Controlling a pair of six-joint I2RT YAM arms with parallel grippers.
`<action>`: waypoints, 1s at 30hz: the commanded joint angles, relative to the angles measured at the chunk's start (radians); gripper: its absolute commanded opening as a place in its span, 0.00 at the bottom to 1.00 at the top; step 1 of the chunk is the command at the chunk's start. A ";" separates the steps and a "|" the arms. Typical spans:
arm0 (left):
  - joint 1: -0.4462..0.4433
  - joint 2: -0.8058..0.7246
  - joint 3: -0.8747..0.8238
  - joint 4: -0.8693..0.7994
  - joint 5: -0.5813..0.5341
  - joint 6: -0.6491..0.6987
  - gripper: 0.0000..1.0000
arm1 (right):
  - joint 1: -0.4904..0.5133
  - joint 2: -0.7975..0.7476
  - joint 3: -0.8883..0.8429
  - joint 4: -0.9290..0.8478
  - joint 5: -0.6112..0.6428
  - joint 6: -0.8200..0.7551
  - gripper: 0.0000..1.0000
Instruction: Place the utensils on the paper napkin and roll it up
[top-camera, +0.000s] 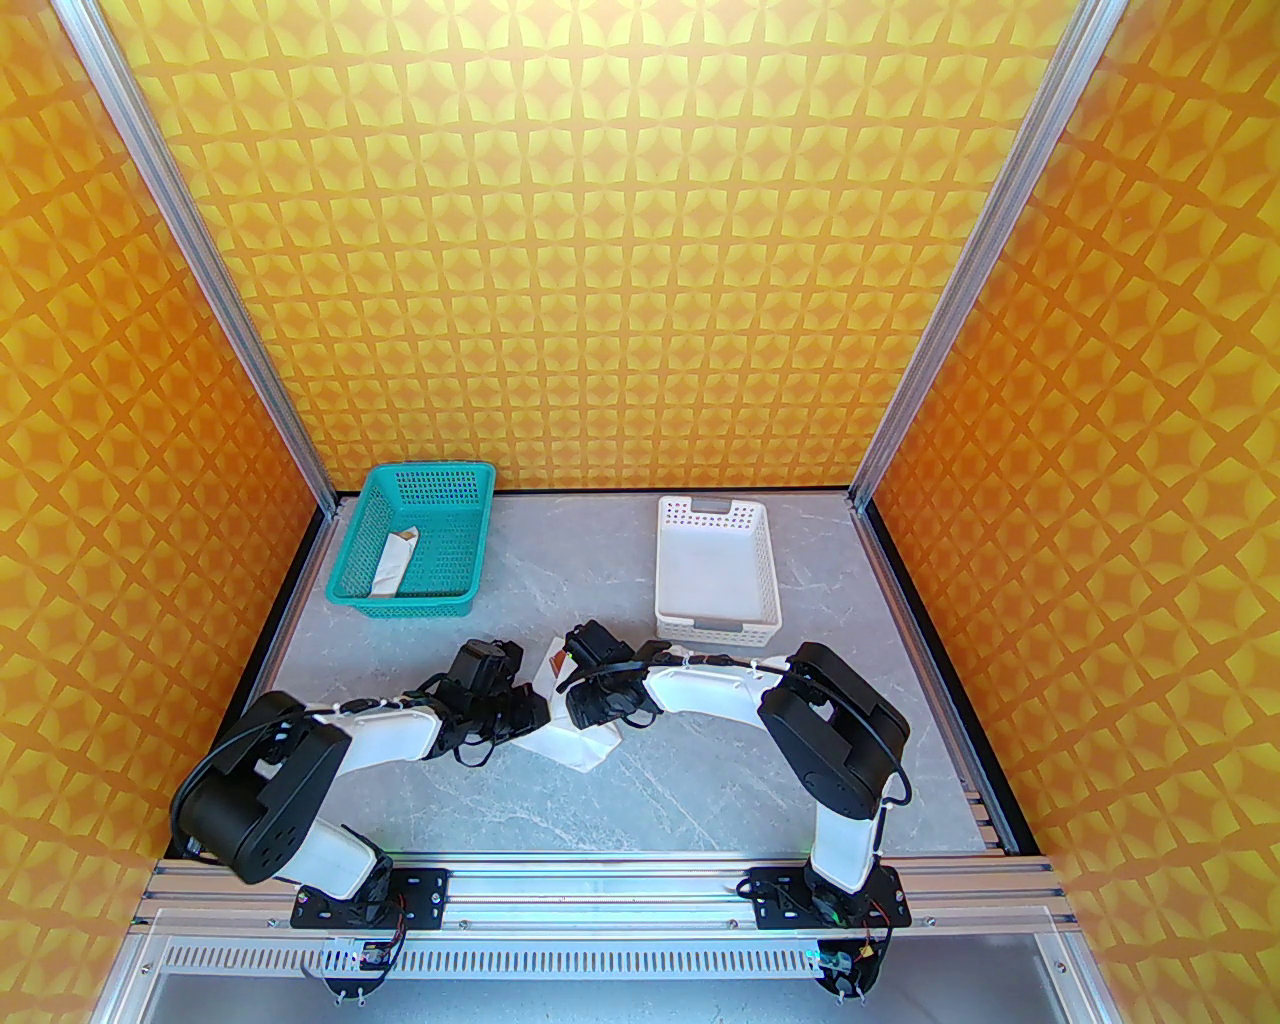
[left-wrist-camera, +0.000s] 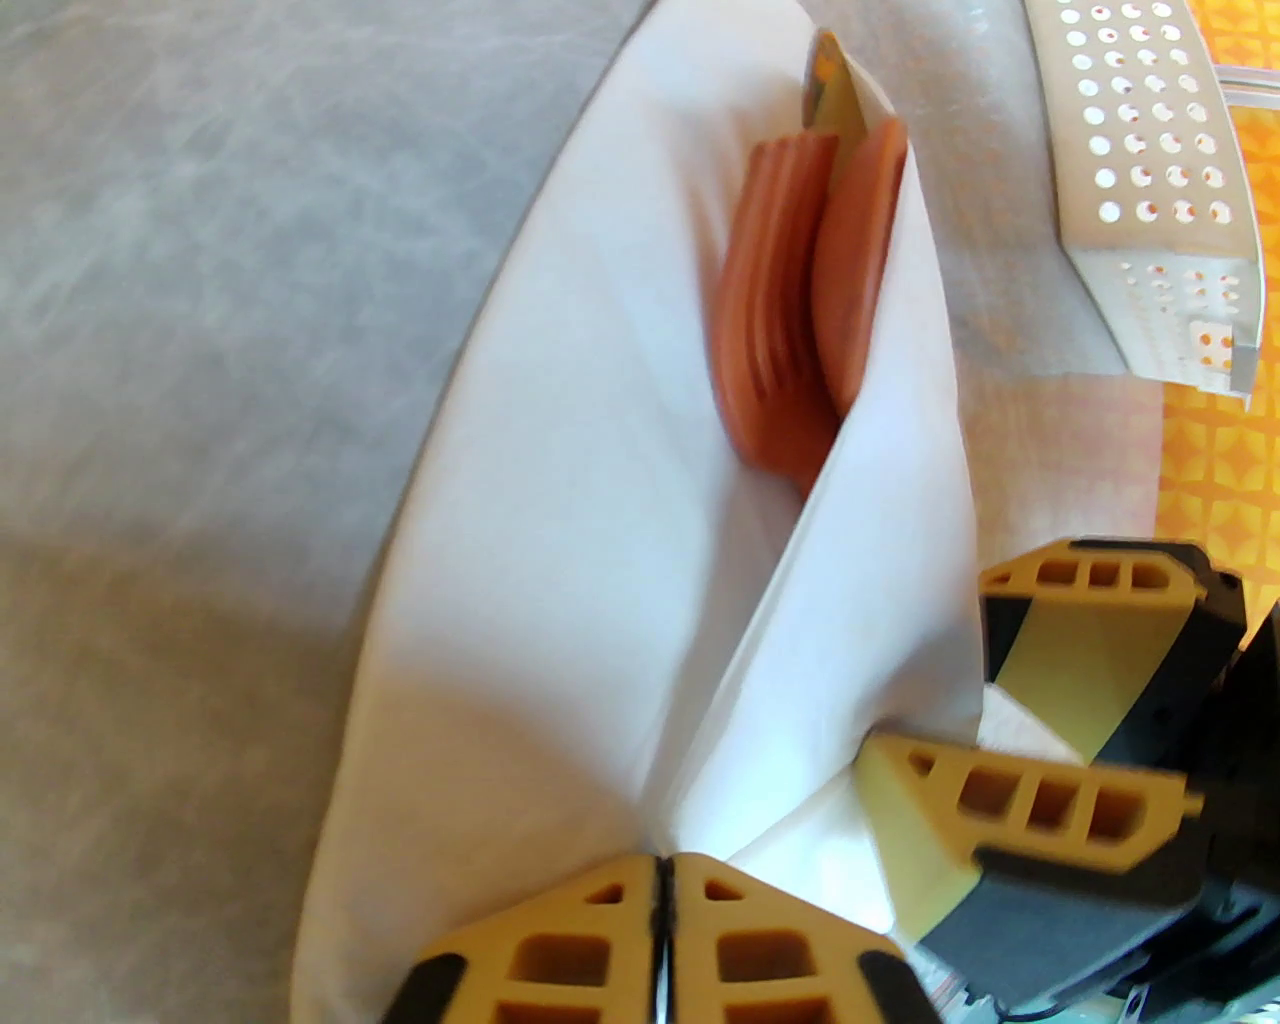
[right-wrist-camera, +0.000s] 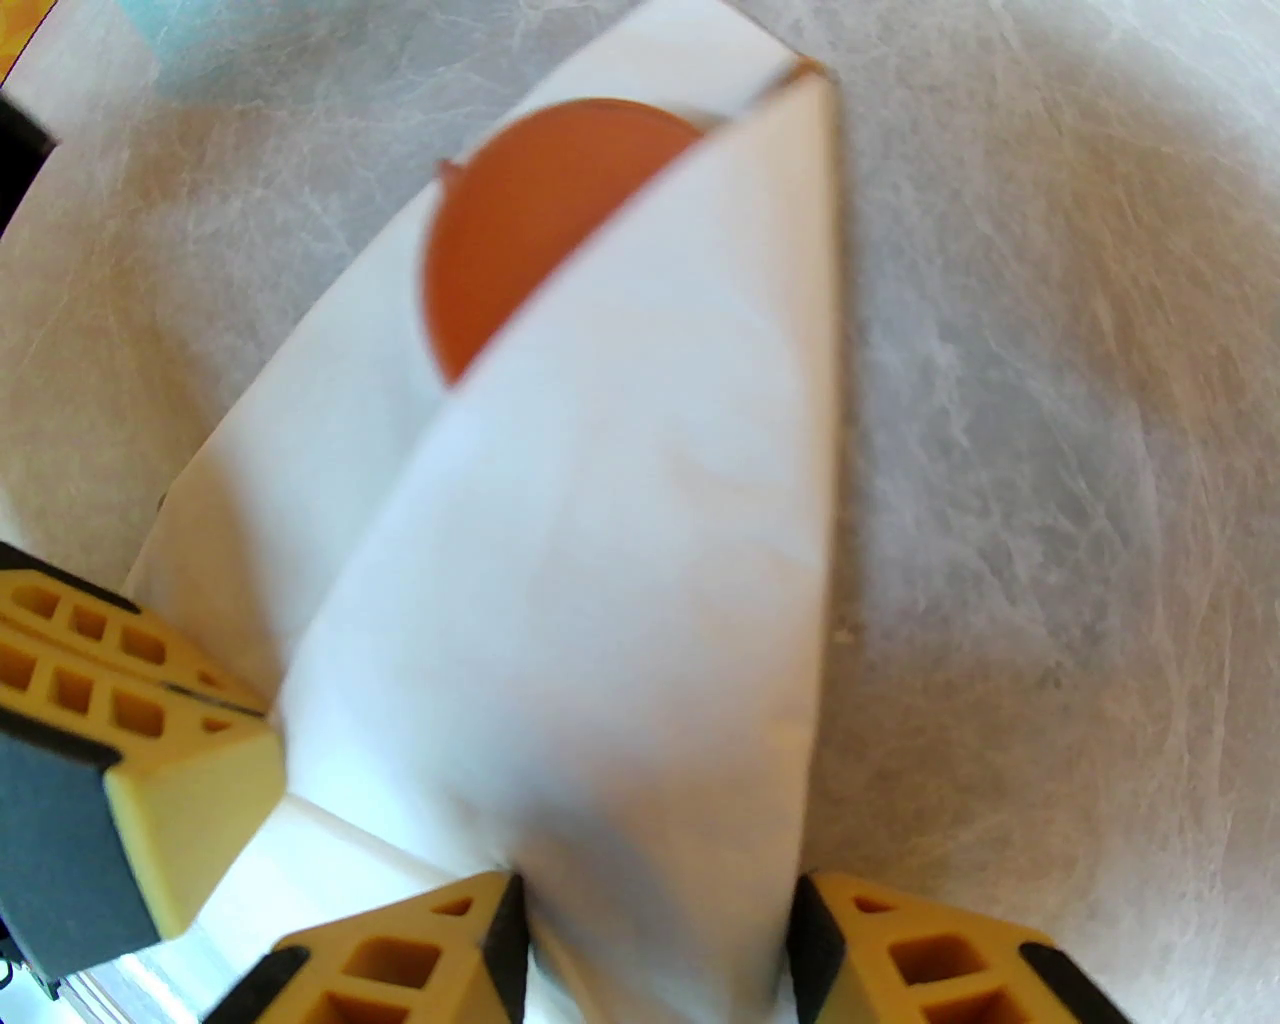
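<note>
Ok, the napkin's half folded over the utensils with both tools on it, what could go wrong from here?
1. The fork and spoon lie exposed at the open end of the paper napkin; lifting or tilting could let them slide out.
2. The left tool pinches the thin paper at a crease while the right tool clamps the fold; pulling apart may tear it.
3. The tools sit very close together and could collide while rolling.
</note>
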 joint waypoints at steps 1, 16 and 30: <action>0.016 -0.068 0.029 -0.137 -0.032 0.041 0.17 | -0.016 0.077 -0.049 -0.094 -0.004 -0.010 0.48; 0.099 -0.287 -0.025 -0.350 -0.063 0.071 0.38 | -0.010 0.083 -0.031 -0.095 -0.019 -0.011 0.48; 0.092 -0.162 -0.035 -0.262 -0.015 0.051 0.42 | -0.006 0.080 -0.037 -0.093 -0.016 -0.010 0.48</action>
